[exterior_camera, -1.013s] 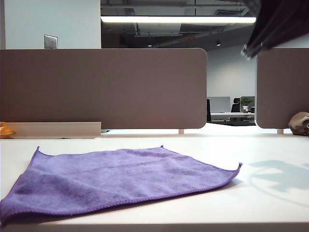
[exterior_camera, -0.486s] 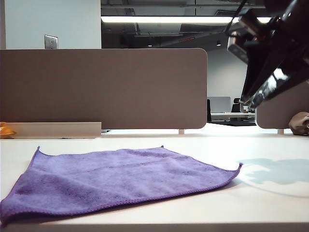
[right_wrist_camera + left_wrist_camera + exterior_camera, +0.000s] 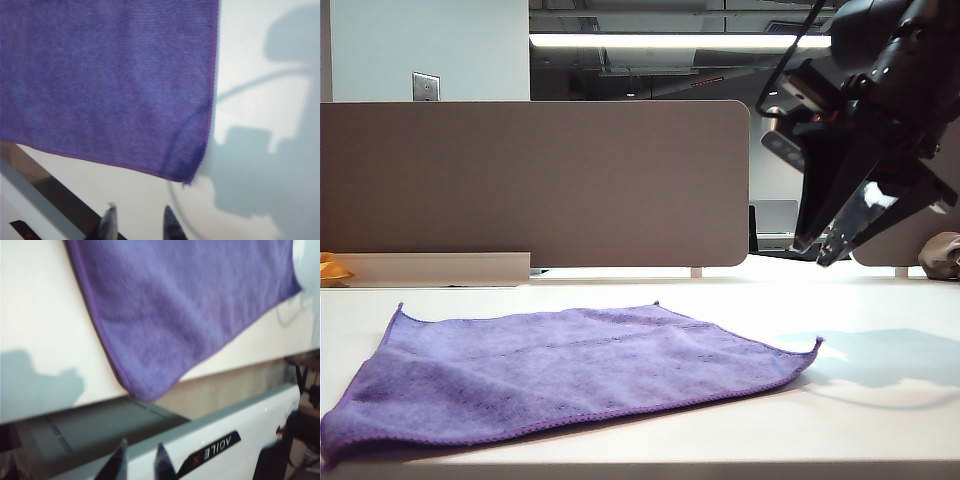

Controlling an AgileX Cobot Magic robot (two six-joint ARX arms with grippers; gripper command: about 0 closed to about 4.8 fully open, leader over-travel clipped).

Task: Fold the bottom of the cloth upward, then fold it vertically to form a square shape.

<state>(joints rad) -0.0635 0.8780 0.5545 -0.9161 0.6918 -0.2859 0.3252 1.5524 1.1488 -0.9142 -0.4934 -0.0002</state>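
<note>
The right gripper [image 3: 136, 220] has its two fingertips [image 3: 107, 220] parted with a clear gap and nothing between them. It hangs in the air above the desk [image 3: 880, 420], just off the near right corner of the cloth [image 3: 100, 80], and that corner's stitched hem runs close past the tips without touching them. In the exterior view the right gripper [image 3: 830, 250] comes down at a slant from the upper right, its tips above the desk's far edge and well clear of the surface, its shadow lying on the desk beside the cloth's right corner.

Over to the left gripper [image 3: 137, 462]: its fingertips [image 3: 117, 465] stand a little apart, a narrow gap, holding nothing. It sits out beyond the desk's front edge, over a white panel with a black label [image 3: 210, 450], and the cloth's near left corner [image 3: 150, 390] droops slightly over that front edge. This gripper does not show in the exterior view.

The cloth [image 3: 570, 375] itself lies spread flat and unfolded, purple and fuzzy, on the left and middle of the desk, reaching the front edge. A small brown-grey lump [image 3: 942, 255] sits at the far right edge, before the grey divider panels [image 3: 535, 180].
</note>
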